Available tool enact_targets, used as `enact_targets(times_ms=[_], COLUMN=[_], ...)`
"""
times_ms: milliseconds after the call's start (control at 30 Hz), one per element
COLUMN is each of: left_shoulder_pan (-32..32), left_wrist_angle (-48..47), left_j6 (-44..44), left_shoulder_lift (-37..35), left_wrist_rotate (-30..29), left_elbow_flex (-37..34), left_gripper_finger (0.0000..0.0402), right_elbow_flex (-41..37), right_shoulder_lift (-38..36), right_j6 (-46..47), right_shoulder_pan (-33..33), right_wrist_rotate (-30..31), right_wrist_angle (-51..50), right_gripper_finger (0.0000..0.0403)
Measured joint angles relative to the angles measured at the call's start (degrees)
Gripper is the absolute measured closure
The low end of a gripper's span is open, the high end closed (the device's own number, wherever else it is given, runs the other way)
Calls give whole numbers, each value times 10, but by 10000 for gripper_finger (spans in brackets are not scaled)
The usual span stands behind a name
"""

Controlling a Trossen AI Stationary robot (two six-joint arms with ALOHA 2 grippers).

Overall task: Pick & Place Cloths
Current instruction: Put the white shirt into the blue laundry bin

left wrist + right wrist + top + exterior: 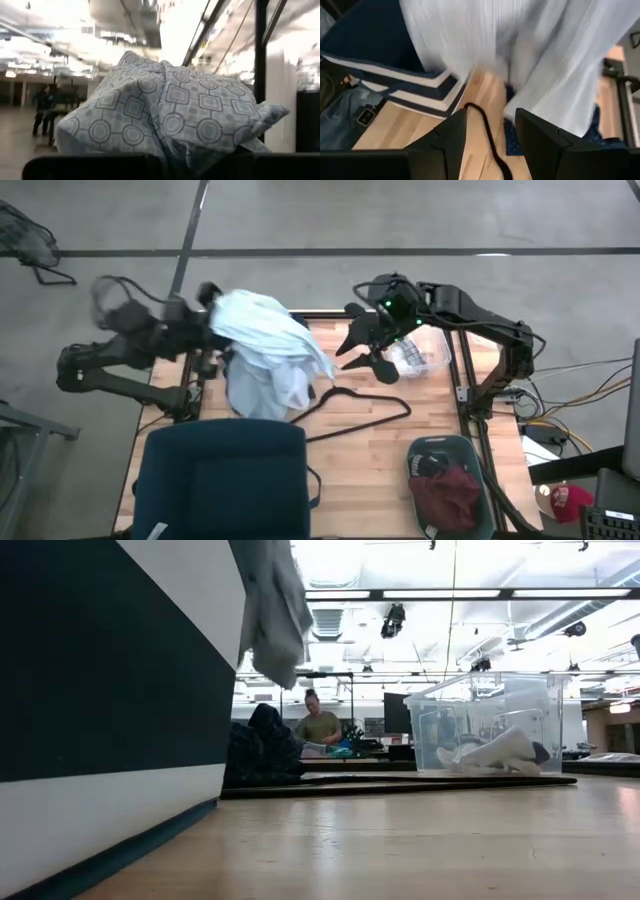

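Note:
My left gripper [207, 308] is raised over the table's far left and is shut on the pale blue-white shirt [268, 352], which hangs from it. In the low view the shirt's lower end [272, 615] hangs clear of the table. A dark garment [258, 755] lies on the table beneath it. My right gripper [352, 355] is open and hovers right of the shirt, above the hook end of the thin black wire hanger [352, 398]. In the right wrist view the hanger's wire [485, 131] runs between my open fingers [457, 137]. Grey-white socks [495, 752] lie in a clear bin [420, 355]. My left gripper holds the pale blue-white shirt by a bunched, patterned part [170, 107], several layers gathered into a lump over the fingers, which the cloth hides. The shirt is lifted, and the rest [280, 375] hangs slack below the gripper.
A dark blue fabric bin [220, 480] stands at the near left and fills the low view's left side. A grey bin [478, 455] at the near right holds a maroon piece [450, 495] and a black garment [430, 465]. Bare wood lies between the bins. People show in the room beyond.

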Motion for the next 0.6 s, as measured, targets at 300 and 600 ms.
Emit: enact_targets(times_ms=[300,600], left_shoulder_pan=[-33,-115], left_wrist_angle=[-20,-30], left_j6=[-123,-151], left_shoulder_lift=[-38,-23], left_wrist_rotate=[75,157], left_elbow_flex=[67,65], left_gripper_finger=[340,339], right_elbow_flex=[-100,-216], right_shoulder_lift=[5,4], right_j6=[-42,-55], right_shoulder_pan=[-11,-52], right_wrist_rotate=[15,32], right_wrist_angle=[1,30], right_gripper_finger=[241,304])
